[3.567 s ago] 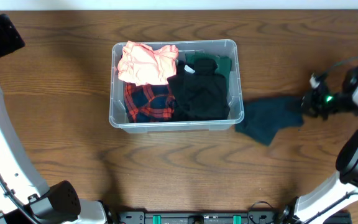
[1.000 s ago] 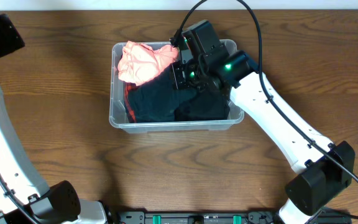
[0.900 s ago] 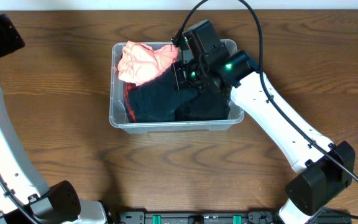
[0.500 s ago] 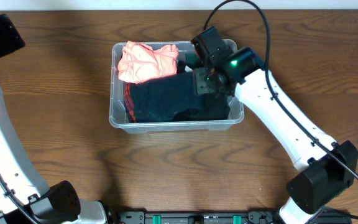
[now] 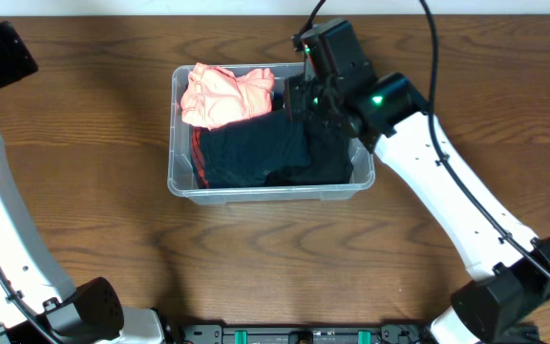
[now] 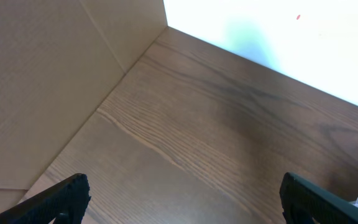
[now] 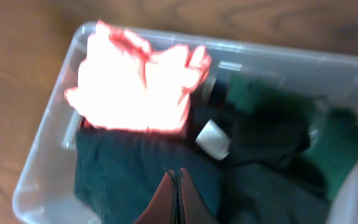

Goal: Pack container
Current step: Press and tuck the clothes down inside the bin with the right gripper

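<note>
Your right end effector point(image 7: 178, 190) hangs over the container point(image 5: 265, 194), and its 2 fingers are clenched tip to tip with nothing between them. Directly under the tips lies a dark blue garment point(image 5: 251, 153), spread over the front part of the container. In the wrist view, a pink garment point(image 7: 138, 81) lies beyond the tips and to the left. A small white tag point(image 7: 213, 138) lies just beyond them to the right, and a green garment point(image 7: 344, 146) is further right against the wall.

Your left end effector point(image 6: 185, 202) is released, with its fingers wide apart and only bare worktop point(image 5: 256, 258) below it. The container is well apart from it.

I judge that the dark blue garment is already placed, so the step in hand is to settle it and bring the right arm out cleanly.

- If you press the cloth down, push with the clenched tips on the middle of the dark blue garment, not on the pink one, which sits higher.
- Rise straight up first. The rim is near the end effector on its far side, and a sideways move could knock it and shift the container.
- The arm hides the far right corner from above, so I cannot tell whether cloth lies over the rim there. Check the wrist view before you leave.
- Watch that no thread follows the tips when you lift.
</note>
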